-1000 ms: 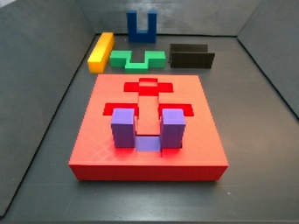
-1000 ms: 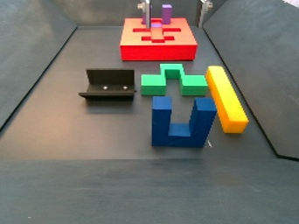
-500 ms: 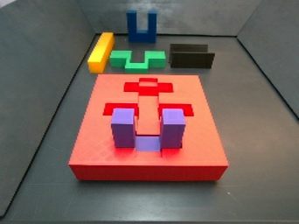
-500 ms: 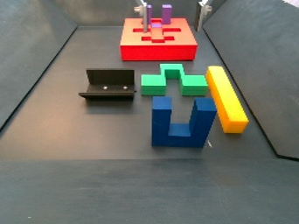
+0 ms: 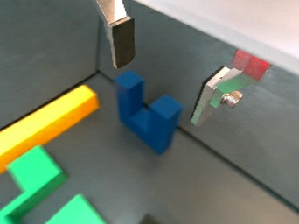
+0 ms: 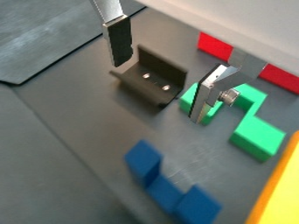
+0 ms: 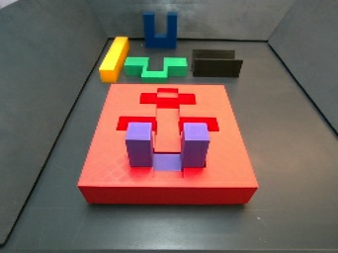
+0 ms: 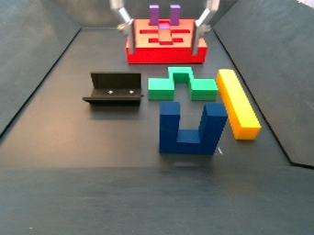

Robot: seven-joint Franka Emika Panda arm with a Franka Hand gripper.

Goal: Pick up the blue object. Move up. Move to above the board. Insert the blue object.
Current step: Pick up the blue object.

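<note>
The blue object (image 8: 192, 127) is a dark-blue U-shaped block standing prongs up on the dark floor, beside the yellow bar; it also shows in a side view (image 7: 161, 30) and in both wrist views (image 5: 146, 114) (image 6: 163, 179). The red board (image 7: 165, 138) (image 8: 166, 50) lies apart from it and carries a purple U-shaped block (image 7: 168, 146). My gripper (image 8: 166, 16) hangs high in the air, open and empty, its silver fingers (image 5: 121, 44) wide apart. In a wrist view the gripper (image 5: 166, 74) is above and just beyond the blue object, not touching it.
A yellow bar (image 8: 237, 103) lies next to the blue object. A green block (image 8: 182, 84) lies between it and the board. The fixture (image 8: 113, 90) (image 6: 152, 77) stands beside the green block. Grey walls close in the floor.
In the side view my gripper's fingers have come nearer and show larger and wider apart. The blocks and the board have not moved.
</note>
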